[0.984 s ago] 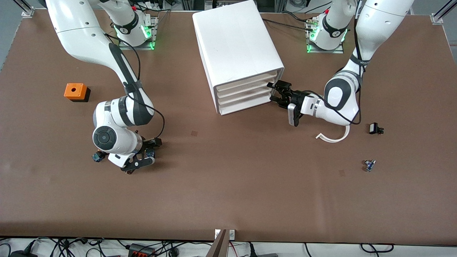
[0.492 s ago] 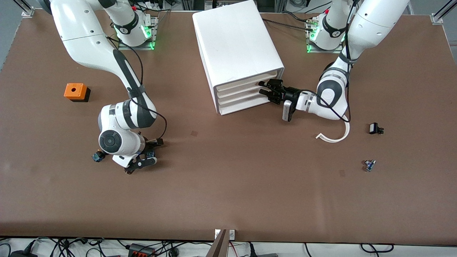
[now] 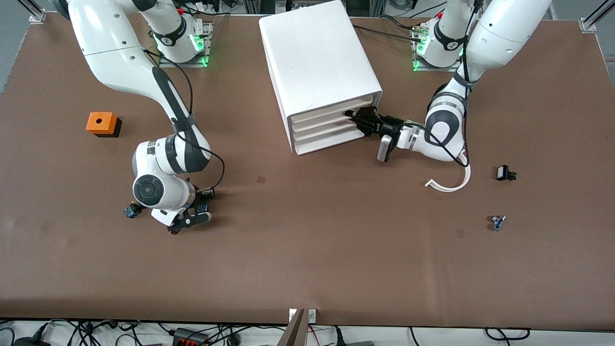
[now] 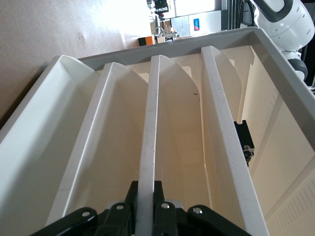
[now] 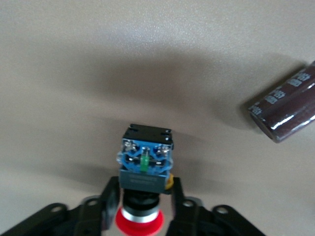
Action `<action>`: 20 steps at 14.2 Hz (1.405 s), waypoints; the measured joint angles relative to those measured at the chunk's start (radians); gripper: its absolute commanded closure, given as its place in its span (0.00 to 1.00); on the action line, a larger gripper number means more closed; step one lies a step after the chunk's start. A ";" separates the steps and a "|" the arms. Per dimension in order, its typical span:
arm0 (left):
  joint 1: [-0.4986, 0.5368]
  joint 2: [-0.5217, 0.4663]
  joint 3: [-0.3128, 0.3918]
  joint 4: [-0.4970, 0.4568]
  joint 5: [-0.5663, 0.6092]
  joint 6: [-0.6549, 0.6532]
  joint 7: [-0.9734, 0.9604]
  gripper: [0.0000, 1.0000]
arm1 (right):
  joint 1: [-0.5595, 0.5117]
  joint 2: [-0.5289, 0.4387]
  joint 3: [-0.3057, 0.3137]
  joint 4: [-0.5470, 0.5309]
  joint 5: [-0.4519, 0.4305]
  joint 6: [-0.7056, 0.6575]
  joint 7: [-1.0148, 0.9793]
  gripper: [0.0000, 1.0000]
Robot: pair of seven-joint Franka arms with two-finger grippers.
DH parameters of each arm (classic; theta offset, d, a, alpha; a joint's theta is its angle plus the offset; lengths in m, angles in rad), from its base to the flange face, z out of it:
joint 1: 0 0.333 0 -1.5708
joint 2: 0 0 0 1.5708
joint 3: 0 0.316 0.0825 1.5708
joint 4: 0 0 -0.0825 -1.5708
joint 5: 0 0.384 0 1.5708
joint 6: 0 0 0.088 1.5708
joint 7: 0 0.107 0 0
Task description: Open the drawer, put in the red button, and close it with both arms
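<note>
The red button (image 5: 142,206) lies on its side on the table, its blue and black body (image 5: 145,157) pointing away from the wrist. My right gripper (image 5: 142,211) is low over it, with a finger on each side of it, closing on it. In the front view only the blue body (image 3: 202,207) shows beside the right gripper (image 3: 194,214). My left gripper (image 3: 358,120) is at the front of the white drawer cabinet (image 3: 319,62). In the left wrist view it (image 4: 146,201) is shut on the white front lip of a middle drawer (image 4: 150,137). The drawers look closed.
A brown cylinder (image 5: 288,101) lies close to the red button. Another small button (image 3: 129,210) lies beside the right wrist. An orange box (image 3: 102,123) stands toward the right arm's end. A white curved strip (image 3: 449,185), a black part (image 3: 504,173) and a small blue part (image 3: 497,222) lie toward the left arm's end.
My left gripper has moved in from beside the cabinet to the drawer fronts and closed on a drawer lip. My right gripper has settled slightly at the red button.
</note>
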 measured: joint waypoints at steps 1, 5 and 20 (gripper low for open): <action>0.000 0.000 0.000 0.001 0.000 0.000 -0.007 0.99 | 0.000 0.000 0.000 0.000 0.000 0.000 0.000 1.00; 0.000 0.003 0.001 0.028 0.001 0.003 -0.068 0.99 | 0.001 -0.001 0.000 0.036 0.000 0.002 -0.002 1.00; 0.051 0.150 0.105 0.402 0.153 -0.017 -0.386 0.00 | 0.347 -0.087 0.009 0.337 0.001 -0.103 0.053 1.00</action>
